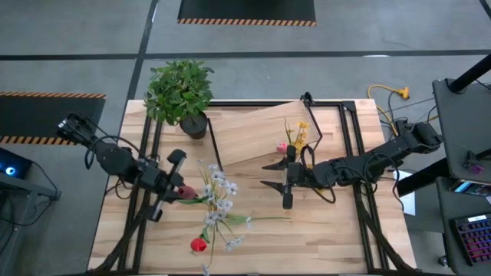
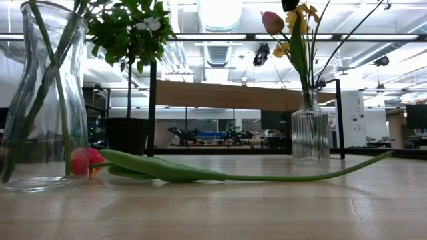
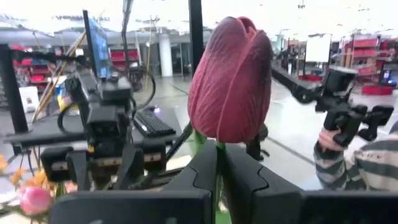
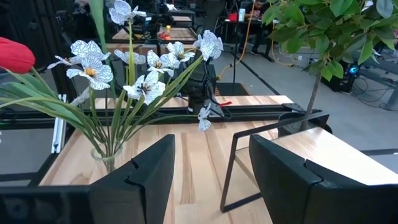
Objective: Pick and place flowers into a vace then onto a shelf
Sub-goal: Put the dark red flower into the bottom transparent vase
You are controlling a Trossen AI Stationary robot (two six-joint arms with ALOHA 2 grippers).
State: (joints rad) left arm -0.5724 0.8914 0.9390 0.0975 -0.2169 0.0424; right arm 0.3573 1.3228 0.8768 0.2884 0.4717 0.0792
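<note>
Red tulip (image 3: 231, 81) clamped in left pincer (image 3: 219, 163); right pincer (image 4: 211, 174) gapes; no legible writing.

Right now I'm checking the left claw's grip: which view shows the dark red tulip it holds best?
The left wrist view: the dark red tulip fills the picture, stem pinched in the shut left claw. The high view shows only a small red bloom; the low view doesn't clearly show it; the red at the right wrist view's edge is another tulip.

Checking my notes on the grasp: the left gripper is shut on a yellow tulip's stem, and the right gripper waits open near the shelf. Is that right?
Not quite: the tulip is dark red, not yellow, as the left wrist view shows. The rest holds: the left gripper is shut on its stem, and the right gripper waits open near the shelf.
</note>
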